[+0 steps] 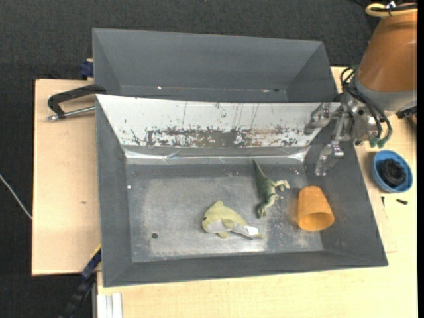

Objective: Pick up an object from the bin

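The gripper [323, 165] hangs right of centre, over the bin's [165, 250] right side; spread or pressed together, I cannot tell. Just below lies an orange cup [313, 209], a green dinosaur [267, 191] to its left, a yellow toy [224, 220] further left.

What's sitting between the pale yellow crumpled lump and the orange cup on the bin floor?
A green toy lizard lies between the pale yellow lump and the orange cup, as the camera view shows.

Three loose things lie in the grey bin [112, 197]: one orange cup [313, 209], one green toy dinosaur [267, 189], one pale yellow soft toy [225, 220].
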You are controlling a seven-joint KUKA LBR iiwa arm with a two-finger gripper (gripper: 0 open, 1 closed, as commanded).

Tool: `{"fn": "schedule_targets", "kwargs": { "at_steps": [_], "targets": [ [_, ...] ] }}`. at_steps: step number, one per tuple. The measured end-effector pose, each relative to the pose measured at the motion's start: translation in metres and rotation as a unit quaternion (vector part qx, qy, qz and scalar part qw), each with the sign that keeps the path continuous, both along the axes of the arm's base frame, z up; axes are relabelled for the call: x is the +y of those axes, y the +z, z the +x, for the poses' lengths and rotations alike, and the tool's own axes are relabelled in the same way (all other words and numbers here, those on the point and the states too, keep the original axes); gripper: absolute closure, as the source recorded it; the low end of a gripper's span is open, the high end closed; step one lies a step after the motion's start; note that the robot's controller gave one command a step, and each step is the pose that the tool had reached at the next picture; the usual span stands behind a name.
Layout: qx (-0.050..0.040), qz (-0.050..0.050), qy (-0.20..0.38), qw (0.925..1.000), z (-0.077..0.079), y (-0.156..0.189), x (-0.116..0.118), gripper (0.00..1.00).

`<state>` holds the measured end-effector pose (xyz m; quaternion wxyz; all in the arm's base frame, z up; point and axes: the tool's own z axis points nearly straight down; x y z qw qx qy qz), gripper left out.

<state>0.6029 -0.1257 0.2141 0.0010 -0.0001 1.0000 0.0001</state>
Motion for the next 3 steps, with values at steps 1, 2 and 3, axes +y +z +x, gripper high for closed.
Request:
{"fn": "schedule_targets", "kwargs": {
  "at_steps": [1, 2, 3],
  "targets": [
    [0.0052, 0.002, -0.034, 0.9994, -0.027, -0.126, 0.040, 0.00],
    [0.0007, 0.000, -0.034, 0.9994, -0.024, -0.121, 0.038, 1.00],
    [-0.0058, -0.002, 0.218, 0.9758, -0.020, 0.048, 0.048, 1.00]
  ]
}}
